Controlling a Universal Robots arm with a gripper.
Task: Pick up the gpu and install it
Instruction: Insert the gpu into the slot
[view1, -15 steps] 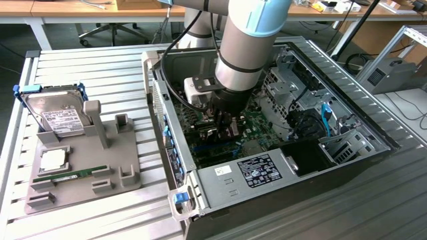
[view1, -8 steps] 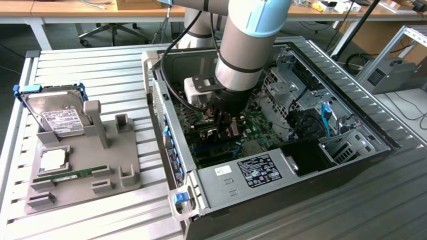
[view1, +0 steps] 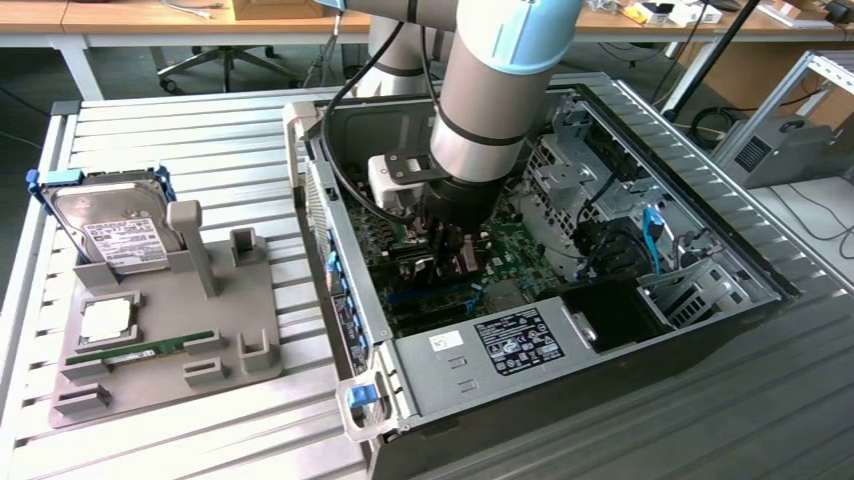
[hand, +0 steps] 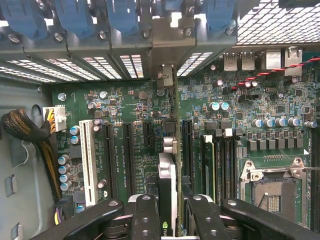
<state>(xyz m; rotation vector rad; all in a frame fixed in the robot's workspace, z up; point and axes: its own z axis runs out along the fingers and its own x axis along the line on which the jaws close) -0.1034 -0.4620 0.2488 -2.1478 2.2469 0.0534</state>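
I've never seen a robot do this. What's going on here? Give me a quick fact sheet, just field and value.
Setting: open computer case lying on a slatted table
Claw: down inside the case, closed on the gpu
Gpu: held on edge above the green motherboard, lined up with the slots
Tray beside the case: holds a hard drive and a memory stick
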